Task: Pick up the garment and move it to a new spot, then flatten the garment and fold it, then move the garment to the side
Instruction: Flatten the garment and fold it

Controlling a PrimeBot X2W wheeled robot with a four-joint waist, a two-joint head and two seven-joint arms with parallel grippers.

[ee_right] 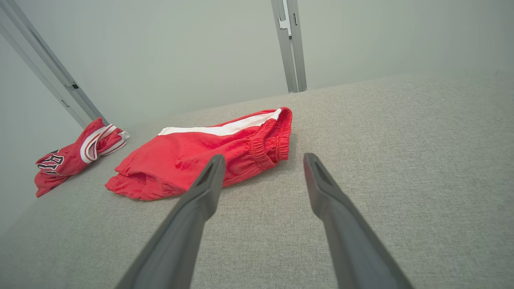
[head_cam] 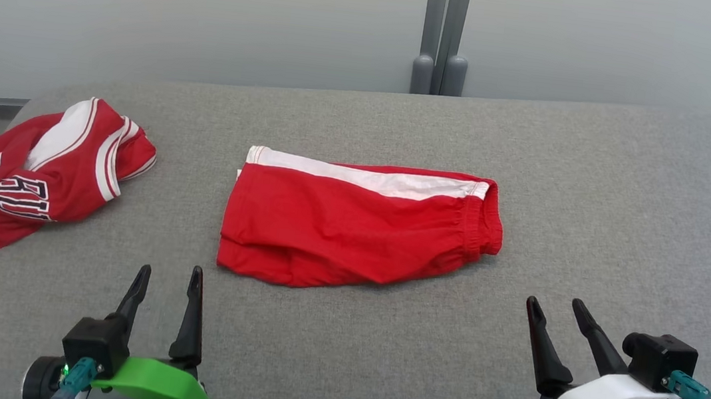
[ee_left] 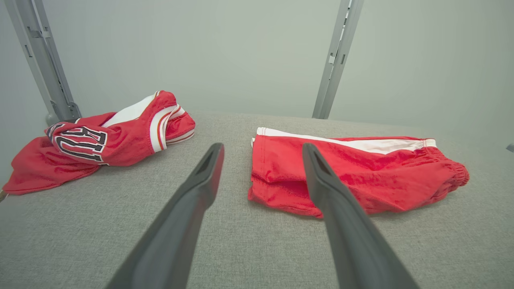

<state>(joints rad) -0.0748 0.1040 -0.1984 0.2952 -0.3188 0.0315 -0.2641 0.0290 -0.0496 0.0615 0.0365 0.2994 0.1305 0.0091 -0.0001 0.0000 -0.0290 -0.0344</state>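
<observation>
A pair of red shorts (head_cam: 352, 226) lies near the middle of the grey cloth-covered table (head_cam: 598, 187), folded over on itself so that its layers are stacked; the gathered elastic waistband is at the end toward the robot's right, and the leg hems are at the end toward its left. A broad white stripe runs along the far long edge from hem to waistband. The top layer is mostly smooth, with a few shallow creases; at the near left corner the lower layers peep out and the edge is a little wavy and uneven. In the left wrist view the shorts (ee_left: 361, 176) show a slight sheen; in the right wrist view (ee_right: 192, 156) the puckered waistband faces the camera.

The left gripper (head_cam: 172, 269) hovers at the near edge of the table with its fingers spread and nothing between them, short of the shorts' near left corner; the right gripper (head_cam: 554, 302) is likewise spread wide and holds nothing, near the shorts' waistband end but clear of it.

A crumpled red jersey (head_cam: 43, 177) with white trim and dark lettering lies at the table's left edge, well apart from the shorts; a grey post (head_cam: 442, 35) stands behind the table against the pale wall.
</observation>
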